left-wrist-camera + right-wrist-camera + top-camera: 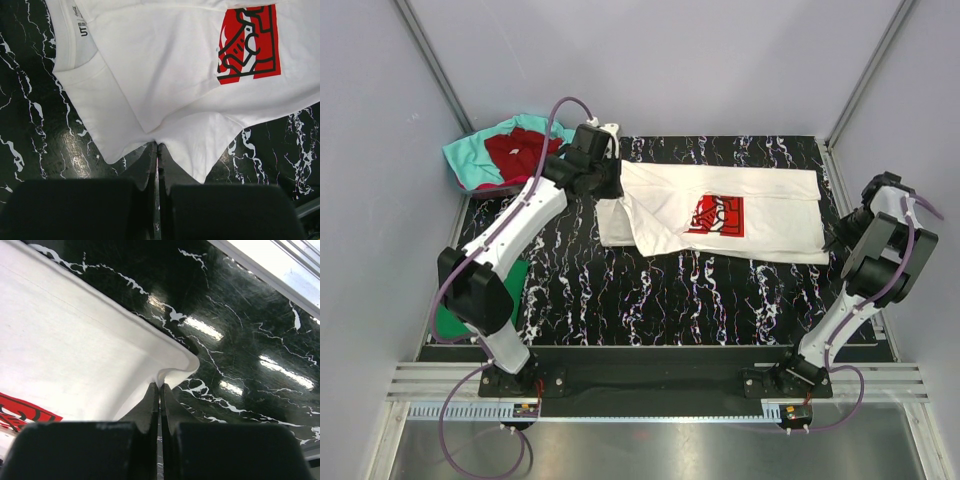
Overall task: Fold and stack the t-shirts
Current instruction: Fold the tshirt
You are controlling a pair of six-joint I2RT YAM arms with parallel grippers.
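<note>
Top external: one white t-shirt [760, 215] in both closed jaws; three others, teal [470, 160], dark red [515, 150], green [520, 285].

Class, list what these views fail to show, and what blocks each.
Green t-shirt: top view, mostly under the left arm.
Teal t-shirt and dark red t-shirt: top view, bunched, outlines unclear.
Red print: right wrist view, cut by the left edge.
Collar label: left wrist view, text too small.

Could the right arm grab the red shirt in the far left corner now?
Probably not. The right gripper is shut on the white shirt at the right side, and the red shirt lies far across, behind the left arm.
</note>
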